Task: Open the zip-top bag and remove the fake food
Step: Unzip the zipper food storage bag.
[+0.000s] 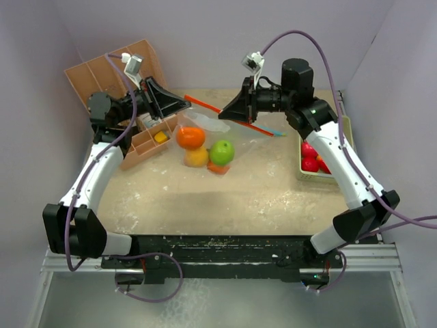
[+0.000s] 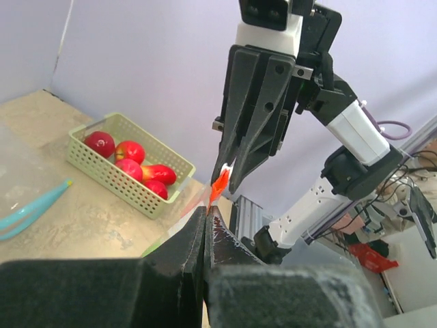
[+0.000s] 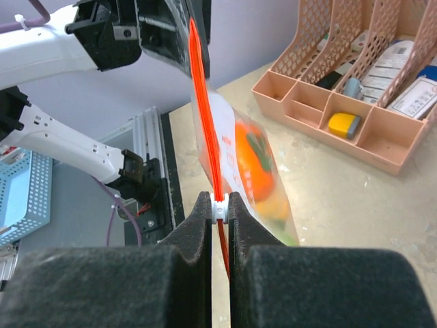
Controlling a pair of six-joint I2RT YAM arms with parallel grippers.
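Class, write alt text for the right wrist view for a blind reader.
The right tool, shut on the orange zip strip of a clear zip-top bag, fills the foreground. The left tool grips the strip's far end; an orange toy fruit shows inside the bag, with a pink organiser at right.

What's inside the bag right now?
Through the clear bag: an orange fruit, a green fruit, a yellow fruit and a small orange-red piece by the green one. Anything behind these is hidden.
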